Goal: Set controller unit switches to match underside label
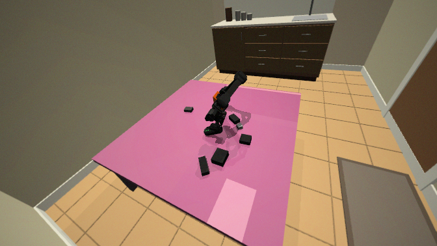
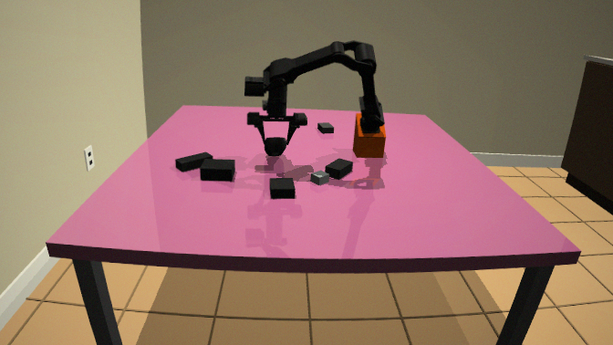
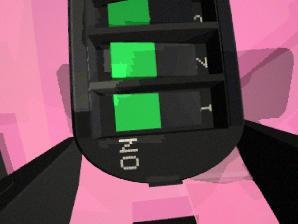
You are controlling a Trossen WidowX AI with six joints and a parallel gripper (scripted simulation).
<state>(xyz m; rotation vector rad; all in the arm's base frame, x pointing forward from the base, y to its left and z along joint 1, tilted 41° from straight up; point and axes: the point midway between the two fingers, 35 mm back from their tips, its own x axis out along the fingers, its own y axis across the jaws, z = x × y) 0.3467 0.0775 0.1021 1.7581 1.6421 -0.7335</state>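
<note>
The gripper [image 2: 275,145] pinches the controller [image 3: 156,70]; only the wrist view shows its green switches [image 3: 137,111], apparently lifted off the table [image 2: 410,217].

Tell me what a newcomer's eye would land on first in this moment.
The black arm's gripper grips a dark grey, round-ended controller unit, apparently just off the middle of the glossy pink table. The wrist view is filled with the unit's bright green rocker switches. Black blocks lie scattered around it, one small light grey cube among them, and the arm's orange base block stands behind.
</note>
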